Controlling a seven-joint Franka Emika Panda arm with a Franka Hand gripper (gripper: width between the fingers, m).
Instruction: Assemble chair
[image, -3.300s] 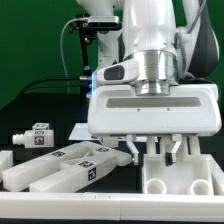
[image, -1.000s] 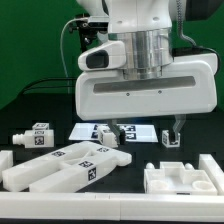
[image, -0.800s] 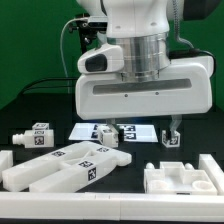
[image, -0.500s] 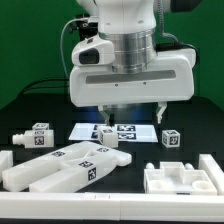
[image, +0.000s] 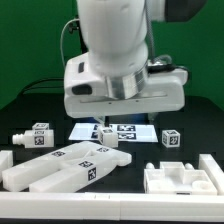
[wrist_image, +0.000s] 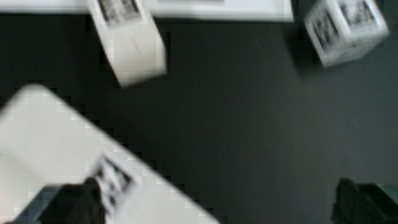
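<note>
Wrist view: chair pieces (wrist_image: 63, 140) beneath fingers (wrist_image: 71, 205)

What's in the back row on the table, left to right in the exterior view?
pegged leg → marker board → small tagged block. The front-row pieces overlap these, so they are left out.

Two long bars (image: 62, 166), three tagged blocks (image: 38, 134), one recessed plate (image: 186, 181), one marker board (image: 143, 131)
</note>
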